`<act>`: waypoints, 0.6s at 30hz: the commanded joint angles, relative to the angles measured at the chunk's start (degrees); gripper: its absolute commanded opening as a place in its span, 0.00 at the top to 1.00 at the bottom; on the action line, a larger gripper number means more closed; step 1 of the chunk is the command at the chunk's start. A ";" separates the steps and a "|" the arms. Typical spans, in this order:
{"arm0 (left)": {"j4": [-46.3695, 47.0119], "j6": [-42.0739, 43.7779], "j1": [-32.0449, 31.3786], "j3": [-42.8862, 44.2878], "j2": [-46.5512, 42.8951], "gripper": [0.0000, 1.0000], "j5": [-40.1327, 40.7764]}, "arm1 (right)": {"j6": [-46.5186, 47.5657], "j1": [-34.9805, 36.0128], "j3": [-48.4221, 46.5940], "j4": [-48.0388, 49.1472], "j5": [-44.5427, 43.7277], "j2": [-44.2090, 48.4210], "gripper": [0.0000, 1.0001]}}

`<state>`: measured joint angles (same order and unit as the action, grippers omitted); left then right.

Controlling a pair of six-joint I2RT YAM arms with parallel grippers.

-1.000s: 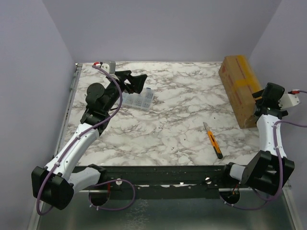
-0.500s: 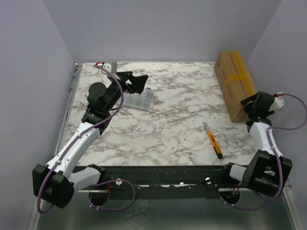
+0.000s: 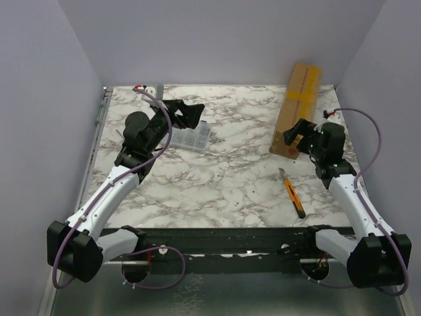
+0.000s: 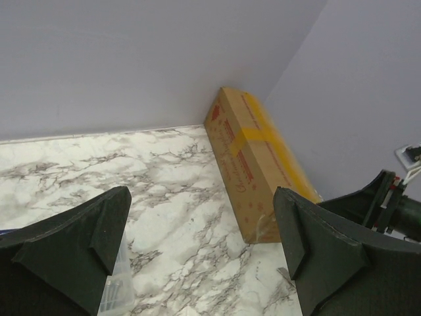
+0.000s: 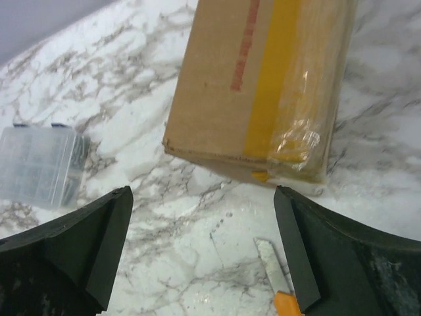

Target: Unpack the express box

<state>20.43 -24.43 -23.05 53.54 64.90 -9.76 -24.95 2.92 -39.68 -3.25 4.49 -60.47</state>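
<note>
The express box (image 3: 297, 105) is a long brown carton with a yellow tape strip and red print. It lies slanted on the marble table (image 3: 237, 164) at the back right, its far end by the back wall. In the right wrist view the express box (image 5: 263, 85) lies just ahead of my right gripper (image 5: 200, 220), which is open with the utility knife's blade showing between its fingers, by the right one. From above, the right gripper (image 3: 297, 136) sits at the box's near end. My left gripper (image 3: 185, 114) hovers open at the back left; the left wrist view shows the box (image 4: 253, 158) far off.
A small clear plastic compartment case (image 3: 191, 137) lies under the left gripper. An orange utility knife (image 3: 293, 194) lies on the table near the right arm, its blade end (image 5: 271, 260) just short of the box. Walls close the table on three sides.
The box has swung from along the right wall to a slant, its near end now nearer the middle. The right arm came in from the right edge behind it. The left arm barely moved.
</note>
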 commanded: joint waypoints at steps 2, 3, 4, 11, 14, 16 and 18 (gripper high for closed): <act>-0.99 -0.15 -0.64 1.04 0.63 0.01 -0.68 | 2.72 -1.77 -11.40 -6.07 -13.58 -2.28 0.00; -1.07 -0.16 -0.67 1.07 0.72 0.01 -0.70 | 2.20 -2.52 -14.39 -7.70 -13.22 -4.54 0.00; -1.09 -0.15 -0.77 1.12 0.81 0.01 -0.69 | 1.62 -4.93 -17.12 -9.22 -11.72 -7.14 0.00; -1.58 -0.68 -1.19 1.63 2.72 0.01 -1.66 | 0.52 -14.08 -39.63 -22.11 0.95 -32.40 0.00; -1.65 -1.25 -1.23 1.97 3.68 0.01 -2.37 | 3.15 -14.68 -45.54 -24.31 5.31 -39.51 0.02; -1.86 -1.70 -1.22 2.26 4.20 0.01 -2.80 | 5.15 -14.71 -47.31 -24.14 8.76 -42.68 0.05; -1.96 -2.07 -1.23 2.44 4.64 0.01 -3.20 | 5.82 -14.74 -47.82 -23.76 10.96 -44.62 0.07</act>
<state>19.38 -25.17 -24.03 53.82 68.77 -10.59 -22.37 -12.05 -84.62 -22.33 7.09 -102.30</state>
